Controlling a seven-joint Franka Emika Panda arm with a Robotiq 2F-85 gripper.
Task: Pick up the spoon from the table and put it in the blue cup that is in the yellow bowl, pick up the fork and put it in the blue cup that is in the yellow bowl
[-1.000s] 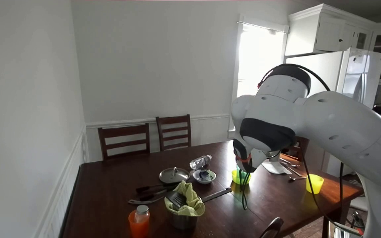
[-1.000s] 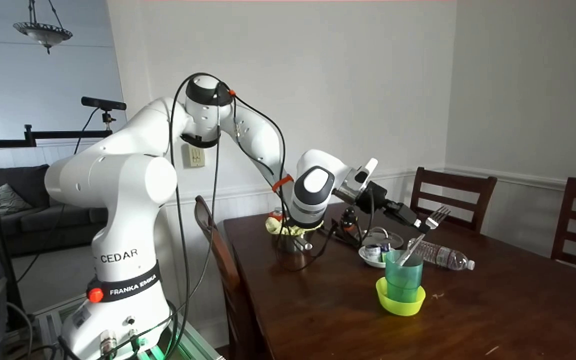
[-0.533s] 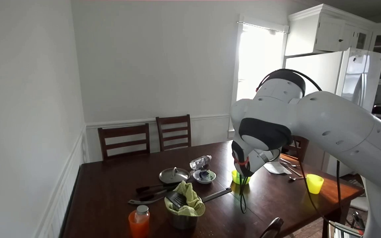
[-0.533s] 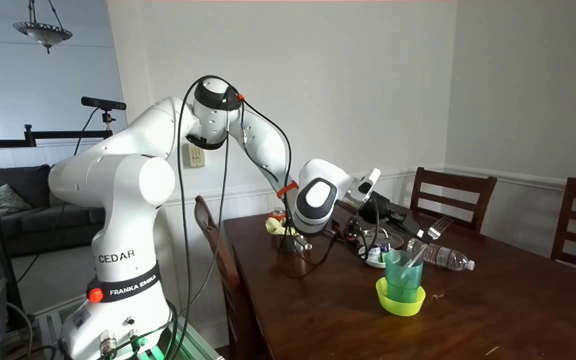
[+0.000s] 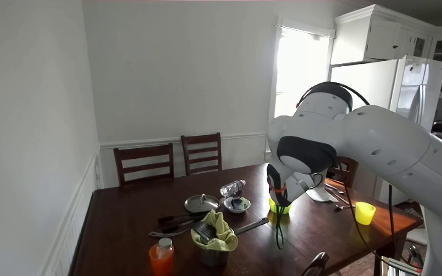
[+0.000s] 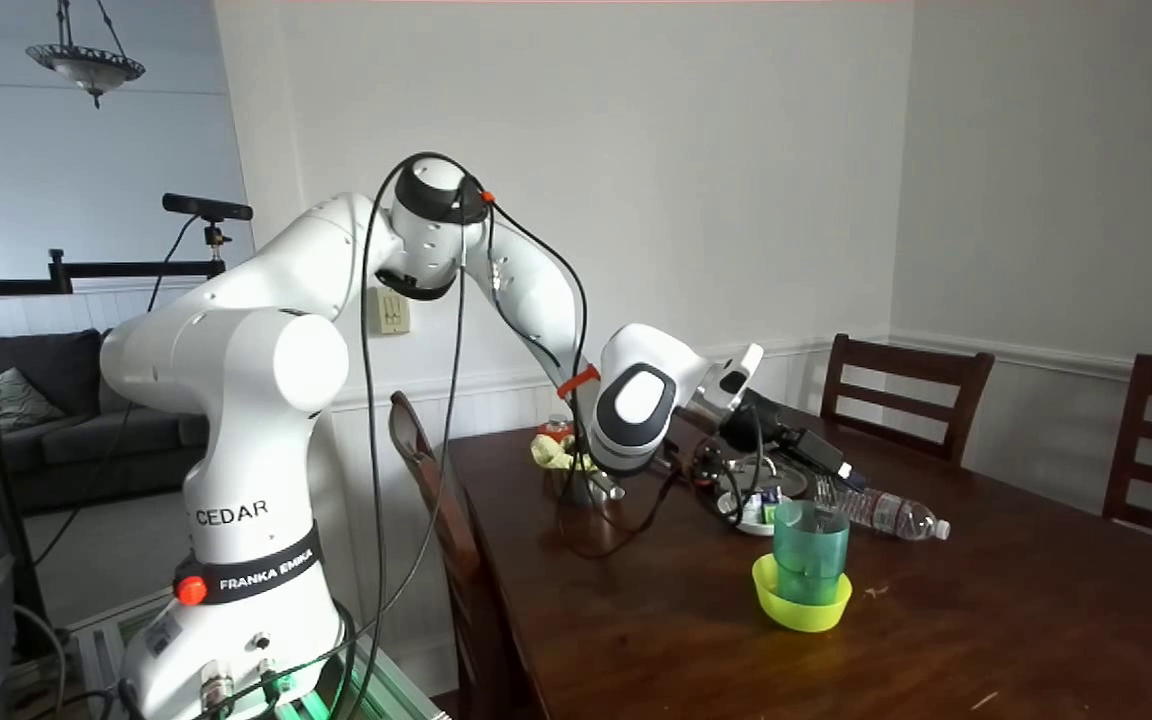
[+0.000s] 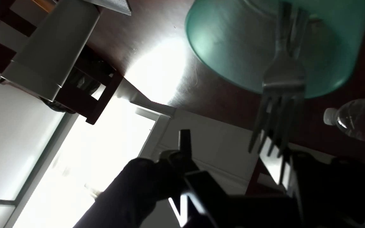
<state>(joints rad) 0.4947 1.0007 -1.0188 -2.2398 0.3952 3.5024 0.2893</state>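
One fork (image 7: 284, 75), handle dim inside cup (image 6: 811, 555)

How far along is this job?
Looks done: the fork leans tines-up in the blue cup, inside the yellow bowl. In hand: apparently nothing; the gripper looks open beside the fork. Left: probably withdrawing; a spoon lies on the table; whether the cup holds one is unclear.

Around me I see pale walls (image 5: 182, 76) and a window (image 5: 303, 69), washed out white. The wrist view catches a bright glare (image 7: 162, 69) on the dark desk (image 6: 936, 640). Wooden chairs (image 5: 144, 153) stand along its edges. White cabinets (image 5: 383, 36) hang over a fridge (image 5: 393, 80) — and, in an exterior view, I find a dark sofa (image 6: 76, 440) and a hanging lamp (image 6: 91, 72).
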